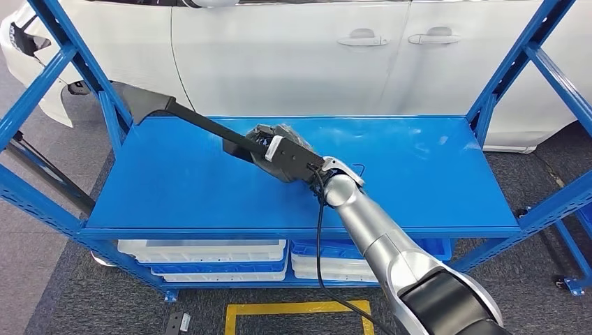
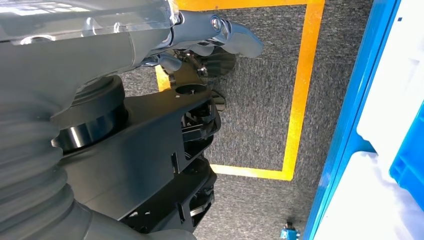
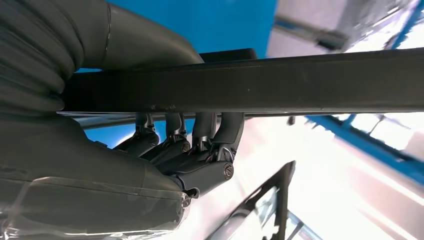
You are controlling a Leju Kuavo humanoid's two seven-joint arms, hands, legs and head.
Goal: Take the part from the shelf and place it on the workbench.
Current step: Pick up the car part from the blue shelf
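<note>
We judge the taking step to be in hand. Our right hand (image 1: 279,157) is wrapped around the part (image 1: 202,125), a long dark bar with a wider flared end. It grips the bar near its blocky end, over the middle of the blue shelf (image 1: 419,181). The flared end reaches past the shelf's back left corner, in front of the white car (image 1: 293,56) behind. We cannot tell from above whether the bar is already lifted or rests on the shelf top.

The next move, as we read it, calls for raising the bar and drawing it out without catching the flared end on the blue upright (image 1: 115,118) just beside it, then turning away from the shelf. The workbench is nowhere in front of us.

The right wrist view shows what the head view hides: the dark fingers (image 3: 200,140) curled under the bar (image 3: 280,85) and the thick thumb over it, so the grasp looks closed all round.

The left wrist view looks down beside the shelf at grey carpet (image 2: 260,100) with a yellow marked line (image 2: 300,90). Our left hand (image 2: 210,55) hangs there holding nothing. Whether its fingers are spread or curled, we cannot tell.
</note>
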